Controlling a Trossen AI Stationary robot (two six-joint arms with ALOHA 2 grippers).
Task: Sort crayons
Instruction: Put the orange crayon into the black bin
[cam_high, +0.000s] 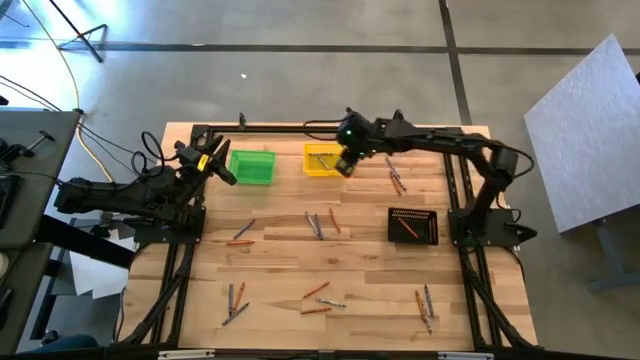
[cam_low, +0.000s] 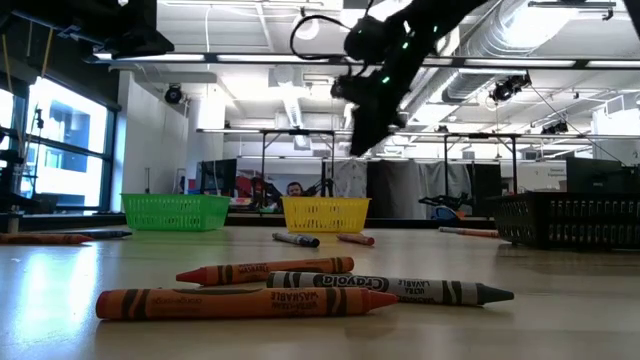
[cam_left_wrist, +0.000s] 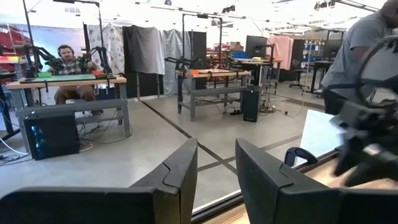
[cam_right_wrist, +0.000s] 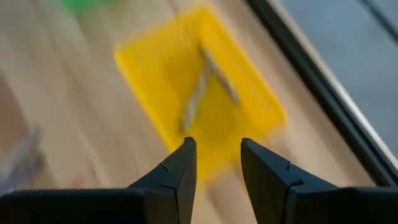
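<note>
My right gripper hangs open above the yellow bin, fingers slanting down, clear of it. Two greyish crayons lie inside that bin. More crayons, orange-red and grey, lie scattered flat on the table: by the middle, at the near edge and to the right. My left gripper waits open at the far left, held level beside the green bin, with nothing between its fingers.
A black bin stands on the right side and holds an orange crayon. The green bin and yellow bin stand side by side along the far edge. People show in the room beyond the table.
</note>
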